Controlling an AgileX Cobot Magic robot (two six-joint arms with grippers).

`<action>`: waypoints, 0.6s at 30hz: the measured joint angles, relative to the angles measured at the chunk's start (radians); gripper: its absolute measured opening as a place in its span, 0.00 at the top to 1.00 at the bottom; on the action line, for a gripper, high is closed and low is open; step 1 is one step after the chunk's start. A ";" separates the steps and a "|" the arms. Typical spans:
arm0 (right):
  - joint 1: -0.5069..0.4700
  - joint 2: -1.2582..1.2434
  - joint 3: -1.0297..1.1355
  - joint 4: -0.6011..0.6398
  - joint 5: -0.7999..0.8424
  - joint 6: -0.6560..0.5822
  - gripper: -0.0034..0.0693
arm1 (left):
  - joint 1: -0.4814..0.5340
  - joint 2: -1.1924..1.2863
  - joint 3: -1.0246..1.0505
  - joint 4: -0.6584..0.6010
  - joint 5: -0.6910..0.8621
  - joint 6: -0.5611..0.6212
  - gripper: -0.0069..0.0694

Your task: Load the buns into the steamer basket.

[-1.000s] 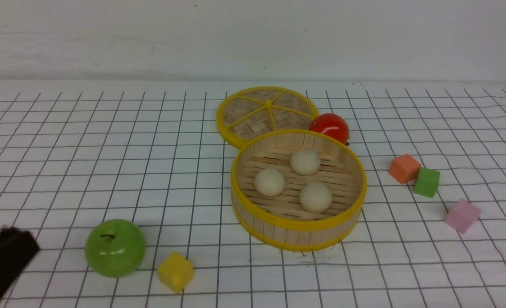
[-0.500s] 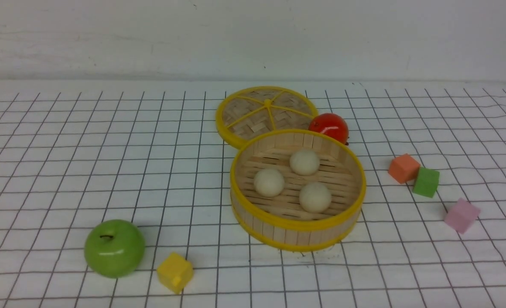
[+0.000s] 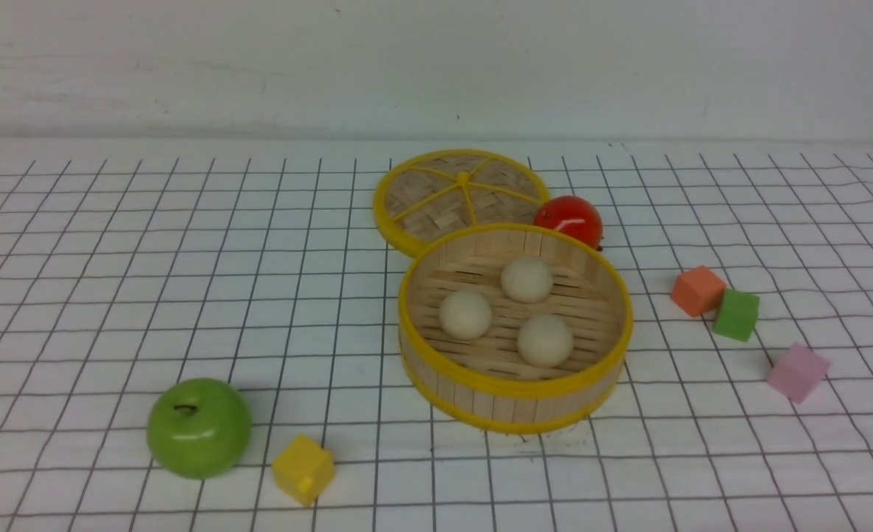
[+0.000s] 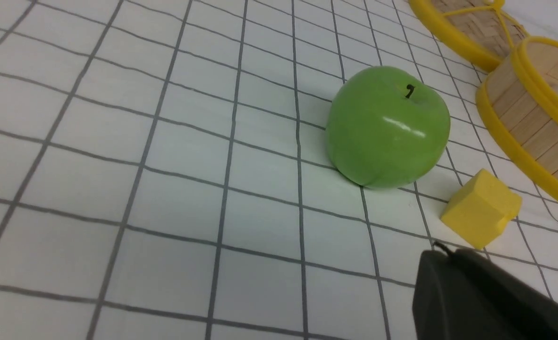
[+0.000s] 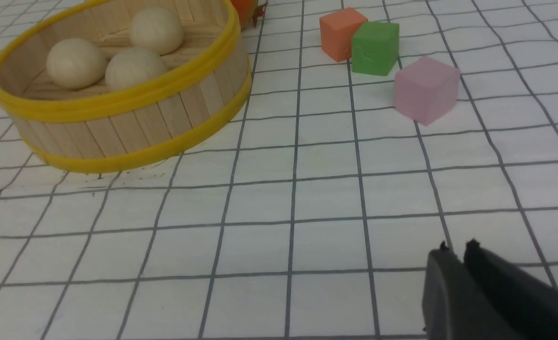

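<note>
Three cream buns lie inside the steamer basket [image 3: 436, 369]: one at the left [image 3: 466, 315], one at the back [image 3: 526, 280], one at the front [image 3: 545, 340]. The basket with the buns also shows in the right wrist view [image 5: 132, 137]; only its wall shows in the left wrist view [image 4: 524, 127]. Neither gripper shows in the front view. My left gripper [image 4: 444, 252] is shut and empty, near the yellow cube. My right gripper [image 5: 456, 248] is shut and empty, over bare table, well apart from the basket.
A woven lid [image 3: 460, 196] and a red fruit [image 3: 569, 219] lie behind the basket. A green apple [image 3: 199, 428] and a yellow cube [image 3: 303, 469] sit at the front left. Orange [image 3: 697, 291], green [image 3: 736, 315] and pink [image 3: 797, 372] cubes sit at the right.
The dark left gripper that showed at the front view's lower left one second ago has withdrawn out of that view. The buns and basket have not moved.
</note>
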 joint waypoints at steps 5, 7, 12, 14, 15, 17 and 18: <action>0.000 0.000 0.000 0.000 0.000 0.000 0.88 | 0.000 0.000 0.000 -0.001 0.000 -0.001 0.93; 0.000 0.000 0.000 0.000 0.000 0.000 0.87 | 0.000 0.000 0.000 -0.001 0.000 -0.001 0.93; 0.000 0.000 0.000 0.000 0.000 0.000 0.87 | 0.000 0.000 0.000 -0.001 0.000 -0.001 0.93; 0.000 0.000 0.000 0.000 0.000 0.000 0.86 | 0.000 0.000 0.000 -0.001 0.000 -0.001 0.93; 0.000 0.000 0.001 0.000 0.000 0.000 0.86 | 0.000 0.000 0.000 -0.001 0.000 -0.001 0.93; 0.000 0.000 0.001 0.000 0.000 0.000 0.86 | 0.000 0.000 0.000 -0.001 0.000 -0.001 0.93; 0.000 0.000 0.001 0.000 0.000 0.000 0.85 | 0.000 0.000 0.000 -0.001 0.000 -0.001 0.93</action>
